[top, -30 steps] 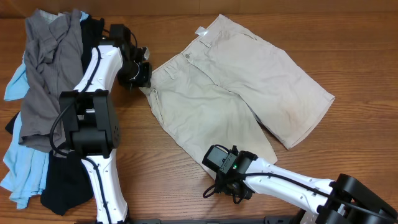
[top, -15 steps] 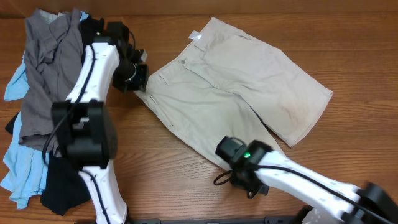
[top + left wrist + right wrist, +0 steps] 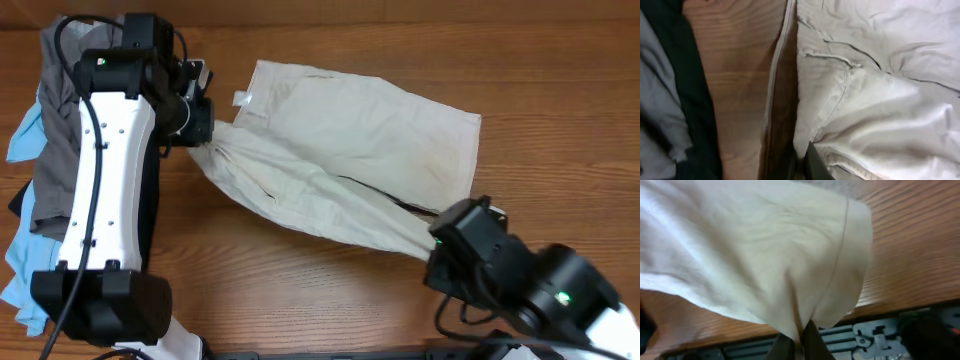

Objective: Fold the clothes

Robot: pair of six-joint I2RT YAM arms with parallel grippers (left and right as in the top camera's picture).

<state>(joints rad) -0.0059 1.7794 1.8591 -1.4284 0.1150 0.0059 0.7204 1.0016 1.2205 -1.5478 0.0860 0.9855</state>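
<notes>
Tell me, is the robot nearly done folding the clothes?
Not nearly. Nothing looks folded yet. The left gripper pinches the beige shorts at the waist, the right gripper a leg hem, lifting that side. The heap of grey, blue and black clothes waits unfolded.

Overhead, the light is even and warm, falling from above, with no glare on the tabletop [image 3: 560,60]. The shorts [image 3: 370,110] cast a soft, narrow shadow along their near edge. The right arm [image 3: 540,290], at the near right corner, is blurred. The left wrist view is soft throughout, with the grey garment [image 3: 655,100] most out of focus and dark shadow under the lifted cloth. In the right wrist view the cloth is nearly washed out at upper left, the wood grain is blurred and the bottom is dim.
</notes>
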